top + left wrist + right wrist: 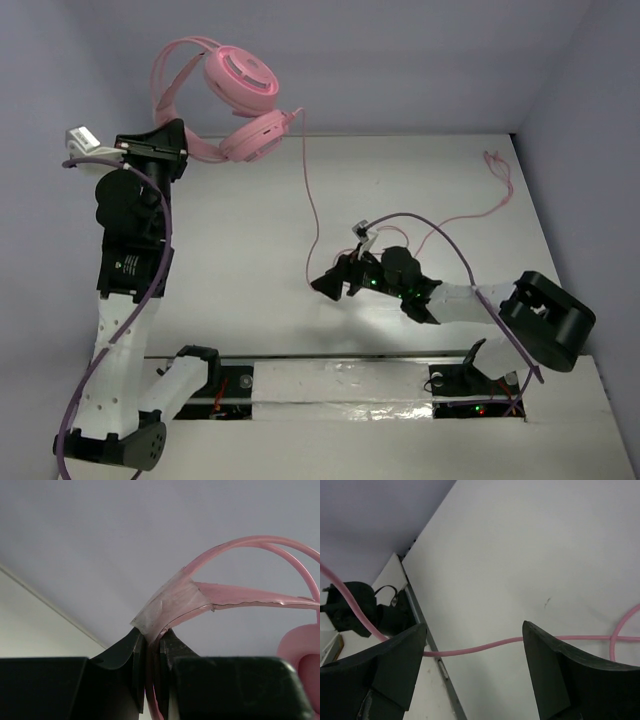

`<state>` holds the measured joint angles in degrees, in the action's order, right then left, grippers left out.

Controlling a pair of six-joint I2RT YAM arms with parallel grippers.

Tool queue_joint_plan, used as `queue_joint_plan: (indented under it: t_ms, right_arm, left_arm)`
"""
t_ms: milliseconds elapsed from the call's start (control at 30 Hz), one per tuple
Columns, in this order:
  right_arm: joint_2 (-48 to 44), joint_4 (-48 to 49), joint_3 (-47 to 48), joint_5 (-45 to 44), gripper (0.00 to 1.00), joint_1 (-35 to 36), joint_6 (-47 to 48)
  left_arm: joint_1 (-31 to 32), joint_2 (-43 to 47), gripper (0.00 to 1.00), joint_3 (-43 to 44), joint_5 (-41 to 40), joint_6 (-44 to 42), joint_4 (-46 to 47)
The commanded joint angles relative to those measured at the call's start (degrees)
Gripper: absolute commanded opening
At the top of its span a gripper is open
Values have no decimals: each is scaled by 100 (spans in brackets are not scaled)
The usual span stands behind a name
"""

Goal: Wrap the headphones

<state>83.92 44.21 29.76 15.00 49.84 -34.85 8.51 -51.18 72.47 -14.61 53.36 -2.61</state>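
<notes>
Left gripper (152, 641) clenched on the headband (250, 547) of the headphones (240, 85), right at a patch of clear tape (170, 605). Headphones are held up in the air at far left, in front of the back wall. Cord (308, 200) drops from the lower earcup (252, 138) to the table (230, 260), then trails off to the far right corner. Right gripper (472, 630) is spread wide, low over the table, grasping nothing; the cord runs across between its fingers, contact can't be told.
</notes>
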Motion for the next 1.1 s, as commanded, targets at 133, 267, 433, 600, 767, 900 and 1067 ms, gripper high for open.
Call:
queue_joint_plan:
  t_ms: [133, 267, 433, 600, 767, 900, 1067]
  right_arm:
    - [-412, 457, 13, 530, 82, 17, 84]
    - [-894, 494, -181, -242, 78, 17, 4]
    - [-1729, -525, -5, -1430, 74, 17, 197]
    - [-1749, -1035, 309, -463, 76, 138, 663]
    - [-1160, -914, 373, -902, 86, 140, 655]
    - [-396, -747, 662, -746, 85, 140, 655]
    - [554, 87, 830, -561, 77, 140, 445]
  left_arm:
    - [-25, -68, 0, 119, 178, 201, 727]
    - [-25, -85, 0, 145, 231, 157, 718]
    - [-25, -94, 0, 206, 292, 113, 718]
    - [-25, -103, 0, 172, 423, 183, 780]
    - [-25, -77, 0, 127, 477, 271, 797]
    - [-25, -94, 0, 215, 521, 289, 771]
    - [-25, -103, 0, 207, 503, 376, 736]
